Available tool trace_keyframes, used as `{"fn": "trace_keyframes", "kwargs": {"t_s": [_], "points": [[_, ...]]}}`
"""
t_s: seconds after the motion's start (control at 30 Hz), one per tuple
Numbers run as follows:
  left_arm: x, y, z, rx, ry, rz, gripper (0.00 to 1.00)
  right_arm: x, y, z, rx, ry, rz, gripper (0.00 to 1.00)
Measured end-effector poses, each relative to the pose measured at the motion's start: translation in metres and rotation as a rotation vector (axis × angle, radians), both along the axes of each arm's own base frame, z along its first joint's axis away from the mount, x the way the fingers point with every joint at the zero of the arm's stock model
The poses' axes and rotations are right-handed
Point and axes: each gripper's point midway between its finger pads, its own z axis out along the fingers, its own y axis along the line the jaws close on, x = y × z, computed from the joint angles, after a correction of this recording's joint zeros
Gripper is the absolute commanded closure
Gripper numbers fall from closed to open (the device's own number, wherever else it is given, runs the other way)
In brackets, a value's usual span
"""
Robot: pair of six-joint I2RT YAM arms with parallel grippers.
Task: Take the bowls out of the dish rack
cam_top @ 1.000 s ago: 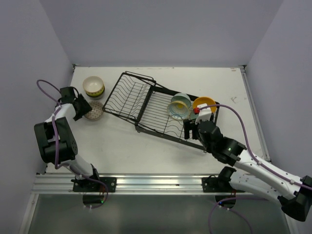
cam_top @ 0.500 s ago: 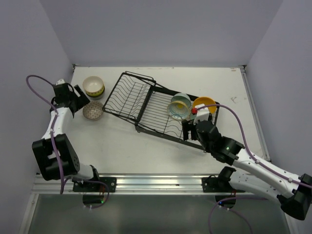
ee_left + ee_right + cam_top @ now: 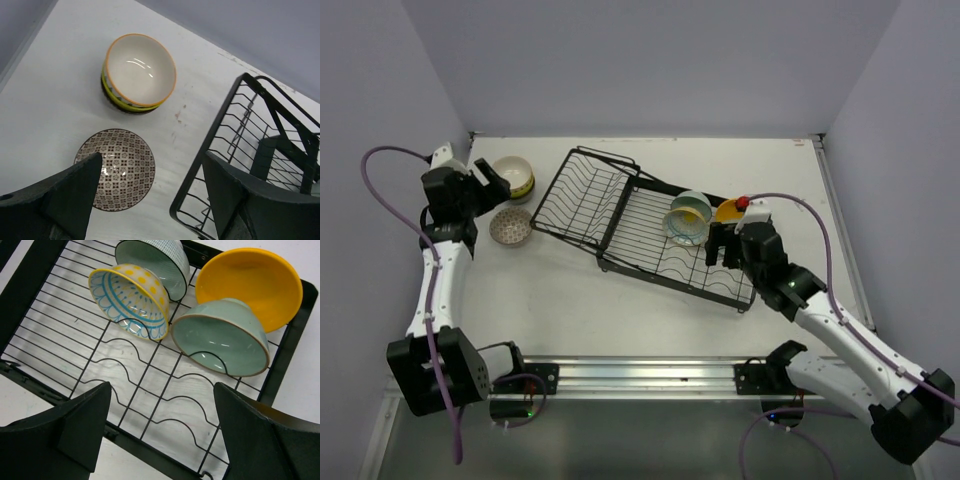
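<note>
White table (image 3: 620, 300): left gripper (image 3: 490, 182), jaws spread and empty, has dropped the patterned bowl (image 3: 115, 169) left of the rack (image 3: 620, 215) beside the stack (image 3: 139, 72) and backed off; right gripper (image 3: 162, 390), jaws wide, has advanced over four bowls (image 3: 220, 335) still racked, so roughly half remain.

- dish rack (image 3: 620, 215): black wire, 2 joined sections, lies diagonal mid-table. Basket section (image 3: 582, 195) w/ raised sides at left end, no bowls in it. Flat section (image 3: 125, 375) w/ wavy wires holds 4 bowls at its far right end.
- yellow-dotted bowl (image 3: 131, 299): blue pattern, on its side, against the dotted teal bowl (image 3: 157, 260) behind it.
- pale teal bowl (image 3: 220, 337): plain, tipped on its side, beside the orange-yellow bowl (image 3: 255, 282) at the rack corner, also tilted.
- bowl stack (image 3: 140, 70): off rack, upright on table left of basket; cream inside, orange rim on top, yellow-green under.
- brown-patterned bowl (image 3: 117, 167): upright on table, just beside stack, not touching.
</note>
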Motion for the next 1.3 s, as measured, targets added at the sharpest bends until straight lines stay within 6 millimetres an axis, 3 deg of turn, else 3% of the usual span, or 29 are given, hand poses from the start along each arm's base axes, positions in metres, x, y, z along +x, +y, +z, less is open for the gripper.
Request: {"fn": "trace_keyframes", "kwargs": {"t_s": [0.23, 0.4, 0.63, 0.77, 1.03, 1.3], "points": [[0.004, -0.062, 0.013, 0.026, -0.048, -0.212, 0.16, 0.025, -0.008, -0.008, 0.028, 0.056, -0.071, 0.16], [0.0, -0.09, 0.023, 0.047, -0.077, -0.3, 0.14, 0.032, -0.029, -0.006, 0.005, 0.04, -0.145, 0.32], [-0.009, -0.123, 0.037, 0.072, -0.121, -0.403, 0.12, 0.031, -0.058, 0.003, -0.069, -0.026, -0.231, 0.4], [-0.011, -0.13, 0.039, 0.072, -0.13, -0.431, 0.11, 0.037, -0.068, -0.002, -0.11, -0.038, -0.272, 0.46], [-0.012, -0.136, 0.039, 0.066, -0.132, -0.451, 0.08, 0.049, -0.078, -0.046, -0.199, 0.003, -0.288, 0.47], [-0.013, -0.139, 0.039, 0.057, -0.132, -0.474, 0.07, 0.061, -0.089, -0.057, -0.225, -0.005, -0.333, 0.48]]}}
